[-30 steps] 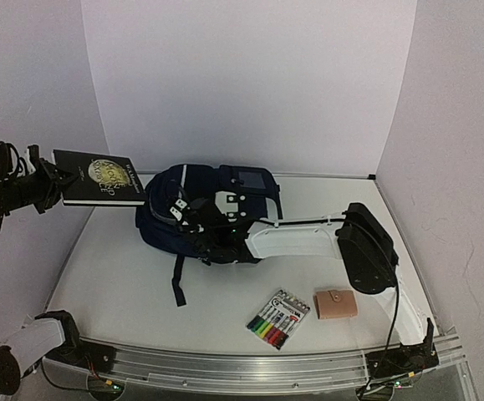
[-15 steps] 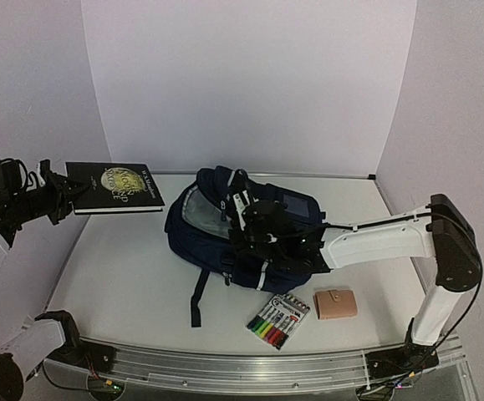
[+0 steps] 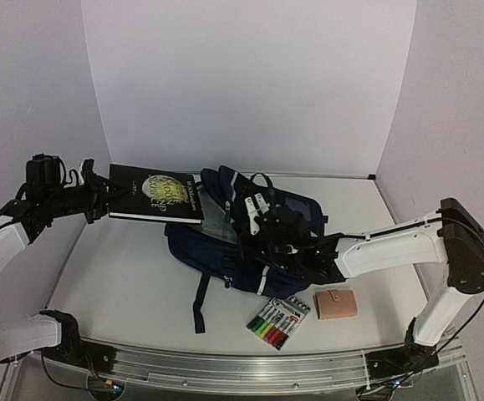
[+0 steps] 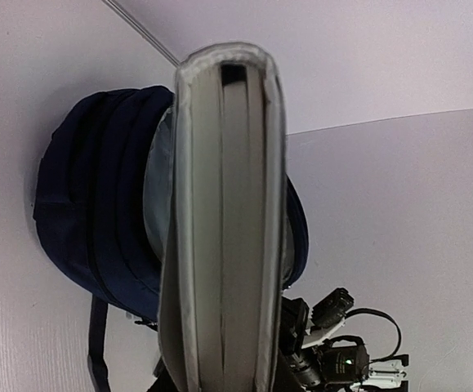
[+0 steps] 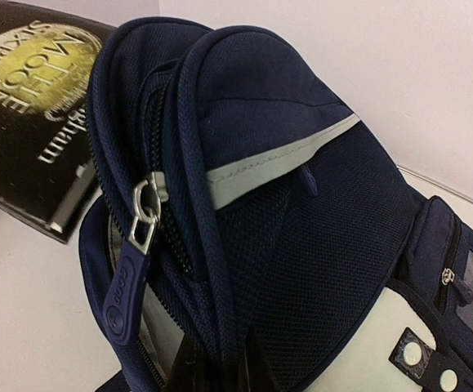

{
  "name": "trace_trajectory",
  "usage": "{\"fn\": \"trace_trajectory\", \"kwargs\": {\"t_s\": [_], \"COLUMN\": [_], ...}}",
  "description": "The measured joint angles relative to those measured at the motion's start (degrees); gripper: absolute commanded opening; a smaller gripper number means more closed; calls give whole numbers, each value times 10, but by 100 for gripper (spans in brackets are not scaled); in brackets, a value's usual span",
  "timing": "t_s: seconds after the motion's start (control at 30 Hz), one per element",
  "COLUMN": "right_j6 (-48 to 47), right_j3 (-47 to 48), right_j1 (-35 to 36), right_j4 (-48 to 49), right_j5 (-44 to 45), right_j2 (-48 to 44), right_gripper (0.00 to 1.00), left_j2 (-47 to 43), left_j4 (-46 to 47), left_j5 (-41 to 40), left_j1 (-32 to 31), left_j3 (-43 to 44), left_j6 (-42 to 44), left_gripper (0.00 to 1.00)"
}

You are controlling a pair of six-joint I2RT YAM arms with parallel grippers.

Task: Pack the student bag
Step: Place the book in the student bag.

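White worktop (image 3: 116, 276), pale walls. Student bag (image 3: 212, 251) mid-worktop, mouth lifted by right gripper (image 3: 255, 209) pinching top rim. Left gripper (image 3: 101, 199) clamped on hardback book (image 3: 154, 194), level, beside opening. Risks: book corner snags zipper edge; fabric slips from pinch, mouth collapses; book drops short.

Navy student bag (image 3: 212, 251) w/ grey stripe, centre, top raised, main zip open

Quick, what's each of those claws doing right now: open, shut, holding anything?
Left gripper: closed on the black book, held in the air.
Right gripper: closed on the rim of the student bag.
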Motion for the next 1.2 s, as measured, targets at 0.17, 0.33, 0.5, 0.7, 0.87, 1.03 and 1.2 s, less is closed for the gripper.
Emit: {"fn": "trace_trajectory", "kwargs": {"t_s": [0.17,0.33,0.5,0.7,0.87,1.03,1.2], "right_j6": [-2,-11,-20,-28,-33,-32,-31], "right_j3": [-3,-11,-11,-11,-11,-11,-11], "right_j1": [9,23,30,32,32,32,32], "right_j4": [1,1,1,1,5,13,13], "right_j5": [-12,-27,-42,-42,-41,-41,-40], "right_j2": [-9,-23,-24,-24,-24,-24,-24], "right_gripper": [0,0,0,0,0,0,0], "left_j2": [72,131,188,269,317,391,416], "left_j4": [49,89,141,214,289,327,320], "left_j5": [-22,-34,-36,-38,-46,-54,-59], "left_j1": [-30,-74,-118,-169,-208,-273,-298], "left_j3": [0,0,2,8,14,44,59], "left_j6": [-3,-5,-15,-41,-69,-75,-59], "left_gripper": [0,0,0,0,0,2,25]}}
